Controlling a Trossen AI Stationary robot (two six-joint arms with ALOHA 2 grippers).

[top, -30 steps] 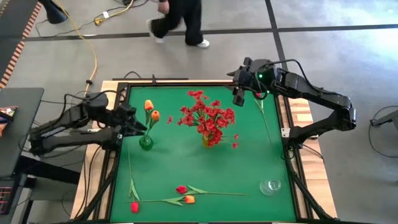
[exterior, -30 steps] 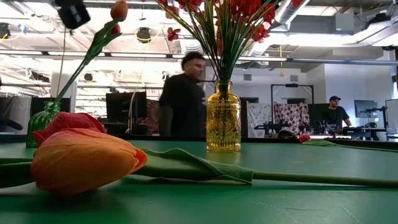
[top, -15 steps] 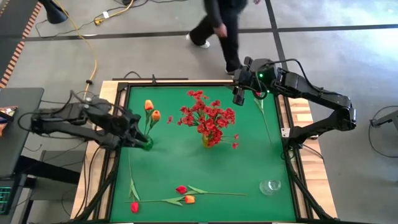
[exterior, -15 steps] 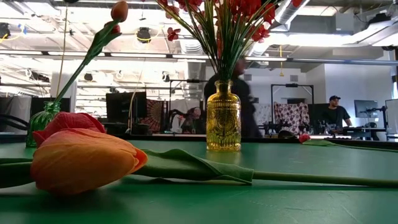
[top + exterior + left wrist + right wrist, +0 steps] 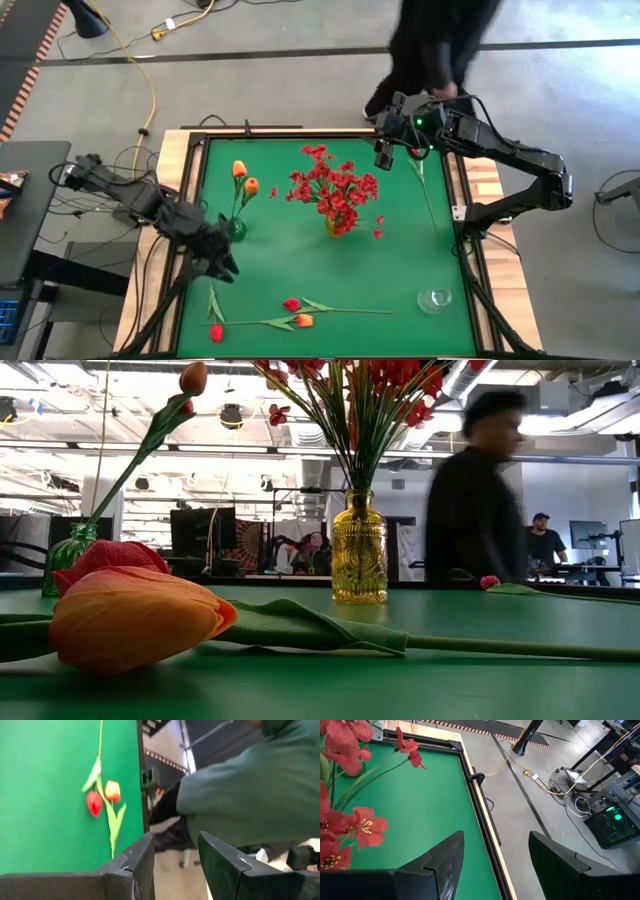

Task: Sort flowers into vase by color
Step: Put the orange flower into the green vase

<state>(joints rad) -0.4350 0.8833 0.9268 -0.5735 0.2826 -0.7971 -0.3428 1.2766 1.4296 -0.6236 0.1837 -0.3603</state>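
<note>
Currently left gripper (image 5: pixel 222 262) sits lower left, jaws spread and empty, beside green vase (image 5: pixel 236 229); right gripper (image 5: pixel 382 155) upper right, jaws spread. Loose flowers (image 5: pixel 296 318) lie along tabletop (image 5: pixel 400 250) bottom.

The table (image 5: pixel 400 250) is showing a plain green top inside a black frame with pale wood edging. A yellow glass vase (image 5: pixel 359 550) is holding small red blossoms (image 5: pixel 333 187) on green stems. A green glass vase (image 5: pixel 235 229) is carrying two orange tulips (image 5: pixel 243 177). A clear glass vase (image 5: pixel 436 299) is standing colourless. Lying flat, an orange tulip (image 5: pixel 304 321) and red-pink buds (image 5: pixel 216 332) are showing green stems and leaves. Both arms (image 5: pixel 510 150) are looking dark. A person (image 5: pixel 478 500) beyond is wearing black.
</note>
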